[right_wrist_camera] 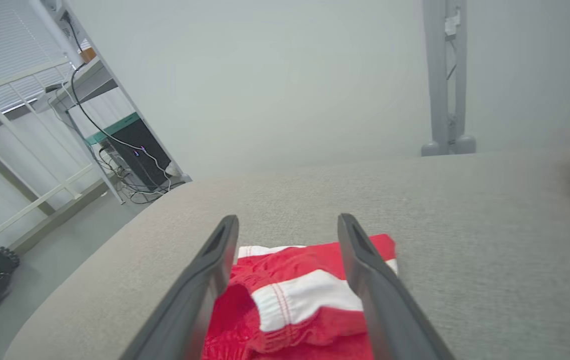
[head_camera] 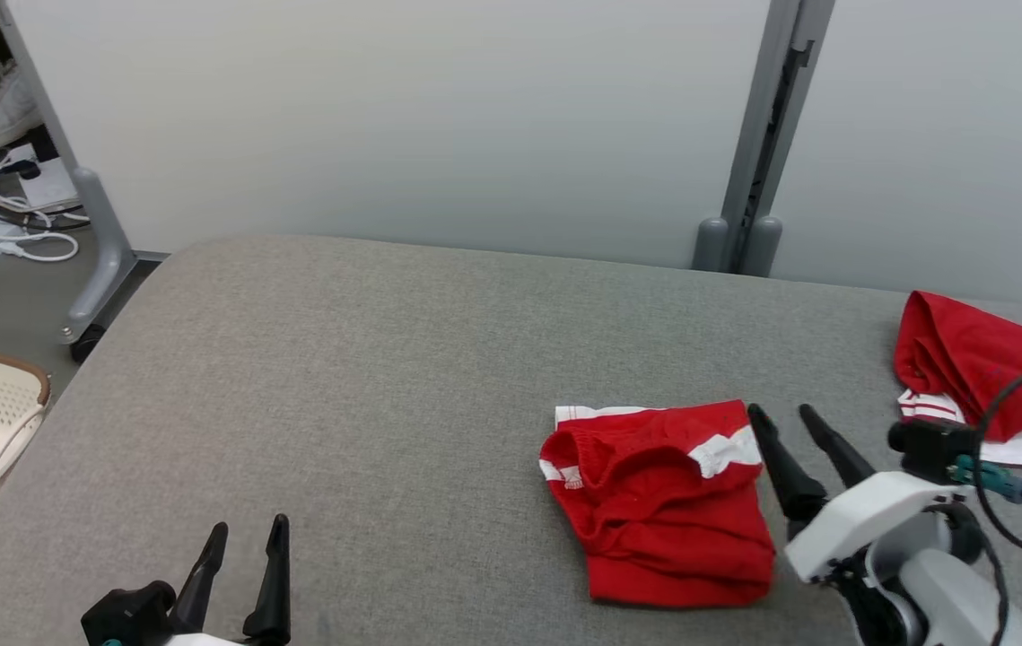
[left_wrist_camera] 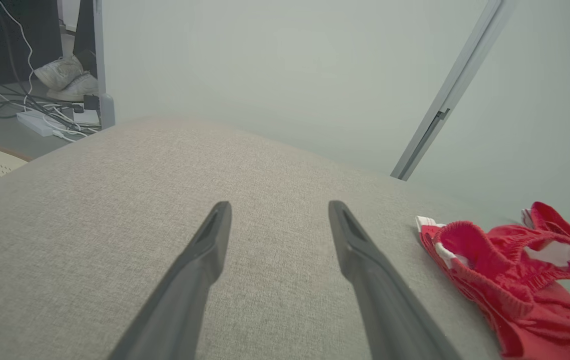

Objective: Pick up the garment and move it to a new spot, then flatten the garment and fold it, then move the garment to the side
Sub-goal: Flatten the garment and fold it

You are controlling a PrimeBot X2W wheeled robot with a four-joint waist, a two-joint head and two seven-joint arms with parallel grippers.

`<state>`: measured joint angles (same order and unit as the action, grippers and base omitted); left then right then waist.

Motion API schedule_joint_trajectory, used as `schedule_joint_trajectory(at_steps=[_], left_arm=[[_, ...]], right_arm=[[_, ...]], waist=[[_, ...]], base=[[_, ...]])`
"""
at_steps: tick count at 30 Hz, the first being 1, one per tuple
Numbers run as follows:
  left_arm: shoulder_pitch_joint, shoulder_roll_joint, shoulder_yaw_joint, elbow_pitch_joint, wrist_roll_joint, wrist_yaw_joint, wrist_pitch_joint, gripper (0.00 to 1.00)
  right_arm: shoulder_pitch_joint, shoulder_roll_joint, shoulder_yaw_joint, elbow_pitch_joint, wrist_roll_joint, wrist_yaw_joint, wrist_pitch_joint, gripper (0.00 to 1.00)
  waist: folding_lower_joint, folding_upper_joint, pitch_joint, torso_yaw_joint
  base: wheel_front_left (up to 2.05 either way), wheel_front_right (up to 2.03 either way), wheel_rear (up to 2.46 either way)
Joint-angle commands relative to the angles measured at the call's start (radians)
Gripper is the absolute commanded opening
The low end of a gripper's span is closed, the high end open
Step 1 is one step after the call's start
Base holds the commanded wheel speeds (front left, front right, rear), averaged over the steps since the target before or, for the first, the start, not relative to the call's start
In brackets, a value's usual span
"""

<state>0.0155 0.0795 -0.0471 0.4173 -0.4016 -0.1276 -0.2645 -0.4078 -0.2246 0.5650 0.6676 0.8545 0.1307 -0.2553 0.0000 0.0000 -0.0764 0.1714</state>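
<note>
Currently my left fingers [head_camera: 275,574] and right fingers [head_camera: 780,462] stand open, empty; the folded red garment [head_camera: 663,502] lies at the bench's [head_camera: 340,377] 4 o'clock. Likely light and limp: I'd pinch all layers at its 3 o'clock edge.

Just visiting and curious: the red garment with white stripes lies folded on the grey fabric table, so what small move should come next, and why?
Probably draw the right gripper back and up, away from the folded red garment with white stripes. Its dark fingers stand open, holding nothing, at the bundle's right edge on the grey fabric table; backing off should avoid snagging the fold.
</note>
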Motion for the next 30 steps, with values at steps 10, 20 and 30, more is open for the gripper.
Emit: schedule_joint_trajectory(at_steps=[10,20,30], left_arm=[[0.011,-0.013,0.019,-0.036,0.019,0.003,-0.001,1.00],[0.005,-0.018,0.018,-0.034,0.024,-0.001,-0.001,1.00],[0.001,-0.019,0.018,-0.031,0.028,-0.004,-0.001,1.00]], right_arm=[[0.160,-0.067,-0.228,-0.083,-0.172,0.001,-0.011,1.00],[0.291,0.026,-0.343,-0.146,-0.270,0.001,-0.010,1.00],[0.309,0.070,-0.394,-0.195,-0.336,0.001,0.026,1.00]], waist=[[0.0000,0.0000,-0.012,-0.076],[0.0000,0.0000,-0.011,-0.087],[0.0000,0.0000,-0.007,-0.072]], base=[[0.00,0.00,0.00],[0.00,0.00,0.00],[0.00,0.00,0.00]])
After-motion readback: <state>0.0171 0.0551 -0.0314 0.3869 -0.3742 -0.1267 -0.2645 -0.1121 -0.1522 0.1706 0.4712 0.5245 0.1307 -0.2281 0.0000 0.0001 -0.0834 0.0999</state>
